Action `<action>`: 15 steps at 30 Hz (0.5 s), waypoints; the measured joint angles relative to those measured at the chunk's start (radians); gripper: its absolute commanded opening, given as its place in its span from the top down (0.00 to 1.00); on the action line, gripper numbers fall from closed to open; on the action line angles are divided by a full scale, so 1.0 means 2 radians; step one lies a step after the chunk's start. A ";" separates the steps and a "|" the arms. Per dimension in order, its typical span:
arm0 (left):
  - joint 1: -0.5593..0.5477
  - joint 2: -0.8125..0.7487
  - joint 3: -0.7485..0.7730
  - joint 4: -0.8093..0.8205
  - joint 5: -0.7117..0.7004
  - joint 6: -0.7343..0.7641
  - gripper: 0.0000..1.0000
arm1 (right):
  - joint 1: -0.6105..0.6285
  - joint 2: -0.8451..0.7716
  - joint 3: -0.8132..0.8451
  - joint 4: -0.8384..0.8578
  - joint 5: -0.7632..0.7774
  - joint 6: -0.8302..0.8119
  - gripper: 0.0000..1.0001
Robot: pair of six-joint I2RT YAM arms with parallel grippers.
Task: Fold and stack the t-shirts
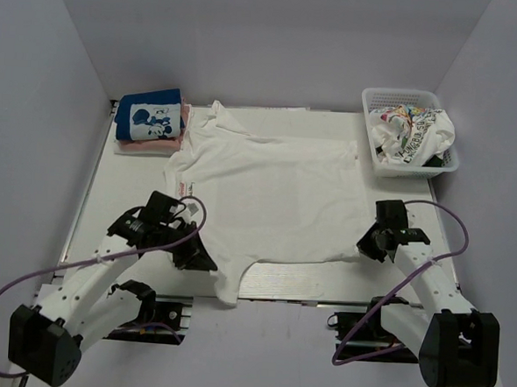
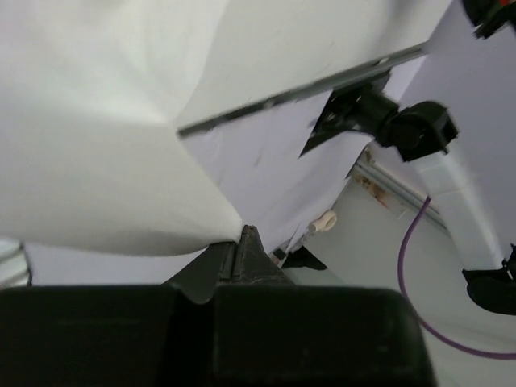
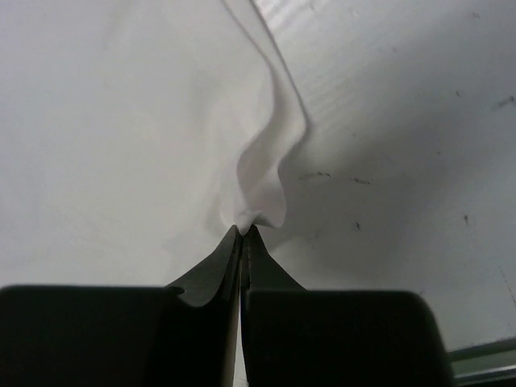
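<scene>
Now: left fingers [image 2: 242,242] and right fingers [image 3: 243,235] each clamp an edge of the white shirt [image 1: 276,195]; cloth spreads ahead of both.

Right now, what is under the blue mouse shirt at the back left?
A folded pink shirt lies under the blue shirt, its edges showing in front and at right. Anything beneath is covered.
</scene>
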 measured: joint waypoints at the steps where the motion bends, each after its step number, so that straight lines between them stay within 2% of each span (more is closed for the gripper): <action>1: 0.000 0.020 0.006 0.025 0.002 0.002 1.00 | 0.000 0.005 0.007 0.006 -0.002 -0.005 1.00; 5: 0.004 0.087 0.043 0.126 -0.001 0.015 1.00 | 0.002 0.023 0.040 0.032 -0.008 -0.020 1.00; 8: 0.005 0.120 0.084 0.167 -0.025 0.022 1.00 | 0.005 0.045 0.072 0.044 -0.011 -0.031 1.00; 15: 0.013 0.200 0.188 0.188 -0.118 0.030 1.00 | 0.009 0.094 0.129 0.045 0.020 -0.050 1.00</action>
